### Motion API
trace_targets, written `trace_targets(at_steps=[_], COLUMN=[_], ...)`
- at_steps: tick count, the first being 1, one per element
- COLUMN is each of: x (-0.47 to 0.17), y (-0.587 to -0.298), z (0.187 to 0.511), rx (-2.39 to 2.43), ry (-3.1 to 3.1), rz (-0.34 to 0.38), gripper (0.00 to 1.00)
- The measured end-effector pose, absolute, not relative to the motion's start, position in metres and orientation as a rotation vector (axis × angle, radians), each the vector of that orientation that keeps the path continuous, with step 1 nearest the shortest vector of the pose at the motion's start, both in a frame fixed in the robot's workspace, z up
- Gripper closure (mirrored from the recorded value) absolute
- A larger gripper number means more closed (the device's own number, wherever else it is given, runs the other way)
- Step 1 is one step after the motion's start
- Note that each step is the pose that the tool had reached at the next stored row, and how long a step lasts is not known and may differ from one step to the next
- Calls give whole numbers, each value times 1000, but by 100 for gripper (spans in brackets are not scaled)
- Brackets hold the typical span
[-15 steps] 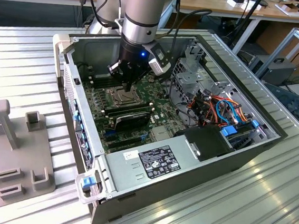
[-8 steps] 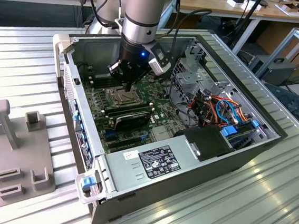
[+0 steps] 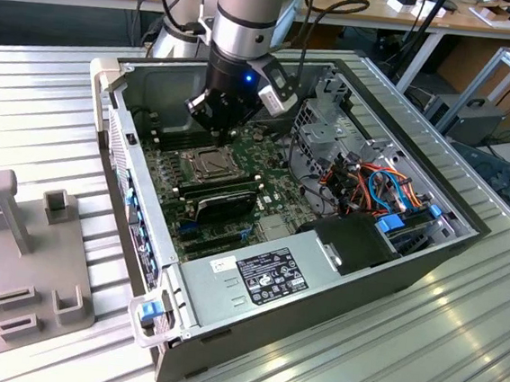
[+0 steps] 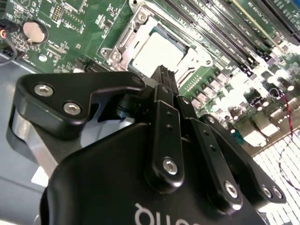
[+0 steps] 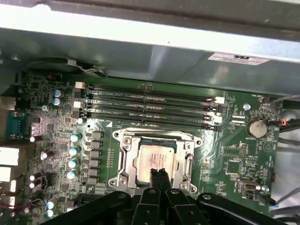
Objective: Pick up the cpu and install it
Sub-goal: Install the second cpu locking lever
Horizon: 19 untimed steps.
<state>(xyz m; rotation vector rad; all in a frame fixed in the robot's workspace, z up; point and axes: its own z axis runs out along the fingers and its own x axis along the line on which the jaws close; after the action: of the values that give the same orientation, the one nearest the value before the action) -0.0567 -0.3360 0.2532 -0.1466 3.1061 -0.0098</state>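
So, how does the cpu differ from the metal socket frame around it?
The cpu is a flat, matte silver-grey square; the metal socket frame is a shinier open border with screws at its corners. The cpu is smaller and sits inside the frame. Both lie flat on the green motherboard, just beyond the pincer.

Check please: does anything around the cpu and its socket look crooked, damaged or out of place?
Nothing stands out. The cpu lies flat and square inside the socket frame, its edges parallel to the frame in both wrist views. The gripper hangs just above the chip, fingers together. The memory slots beside it look straight.
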Motion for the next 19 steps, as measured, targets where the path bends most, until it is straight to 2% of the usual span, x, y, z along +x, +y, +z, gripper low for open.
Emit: trace_targets(at_steps=[8,19], x=[-57,-85], y=[-369,-369], z=[253,243], rx=[-147,-144], ry=[3106,3106], rz=[-10,-10], gripper=[89,89])
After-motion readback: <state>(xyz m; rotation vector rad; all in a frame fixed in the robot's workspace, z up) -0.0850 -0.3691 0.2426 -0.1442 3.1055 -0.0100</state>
